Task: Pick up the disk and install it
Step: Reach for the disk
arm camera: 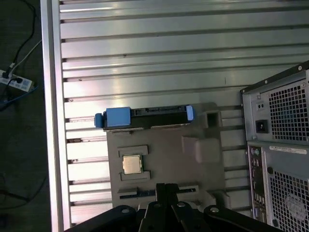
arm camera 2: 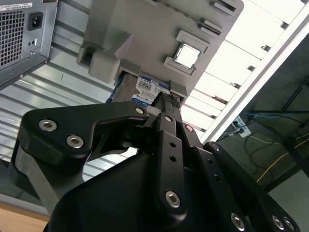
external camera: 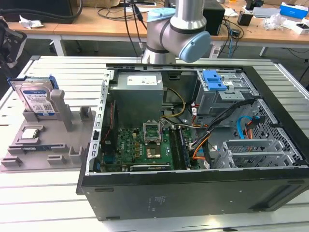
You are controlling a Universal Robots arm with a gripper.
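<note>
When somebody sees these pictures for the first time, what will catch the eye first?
The open computer case fills the middle and right of the exterior view, green motherboard exposed, the robot arm rising behind it. At that view's left the disk stands on edge in a grey fixture, a processor chip lying in the same fixture. In both wrist views the shut black gripper hangs over that fixture, holding nothing.

Silver rectangular hard drive with blue-and-white label and blue plastic frame (arm camera 2: 147, 89): second wrist view, largely hidden behind black metal gripper (arm camera 2: 166, 101); exterior view, lower end sunk in grey plastic holder tray (external camera: 58, 140).
Silver-and-blue robot arm (external camera: 176, 29): cut by exterior view's upper edge.
Black-and-grey steel computer case (arm camera: 277, 145): cut by first wrist view's edge.
</note>
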